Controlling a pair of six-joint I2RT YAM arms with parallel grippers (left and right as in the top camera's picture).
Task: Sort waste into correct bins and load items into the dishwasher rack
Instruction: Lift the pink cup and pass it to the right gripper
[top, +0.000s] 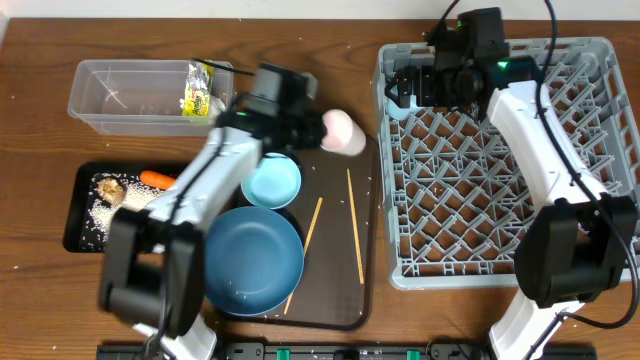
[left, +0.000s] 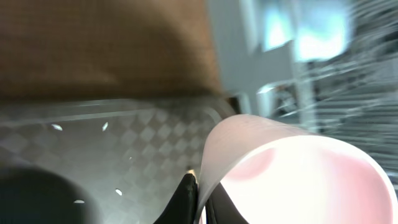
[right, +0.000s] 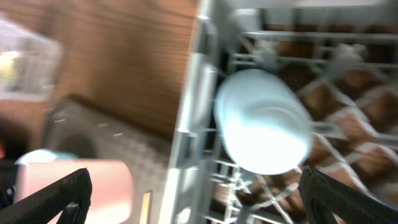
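Left gripper (top: 322, 127): clamps shut on the pink cup (top: 345, 133), pinching its thin wall at the rim between the two fingertips (left: 184, 198). Holds the cup tipped on its side at the far right corner of the brown serving tray (top: 335, 280), close to the left wall of the dishwasher rack (top: 500, 170). The cup does not touch the tray there.

Right gripper (top: 400, 88): stands wide open with nothing between its fingers, above the far left corner of the rack. In that corner, on its side against the left wall: the light-blue cup (right: 264, 121), apart from the open fingers.

On the serving tray: light-blue bowl (top: 272, 182) left of the middle, dark-blue plate (top: 255, 258) just beside it toward the near left corner. Two chopsticks (top: 355, 225) on the bare right half, one along the right edge, the other slanting with its near end at the plate's rim.

At the far left corner of the desk (top: 40, 300): clear tub (top: 120, 100), with the foil wrapper (top: 200, 88) standing at its right end.

Along the desk's left edge, beside the serving tray: black tray (top: 75, 235), holding rice grains (top: 100, 215), a brown lump (top: 110, 190) and a carrot (top: 157, 179) at its far right corner.
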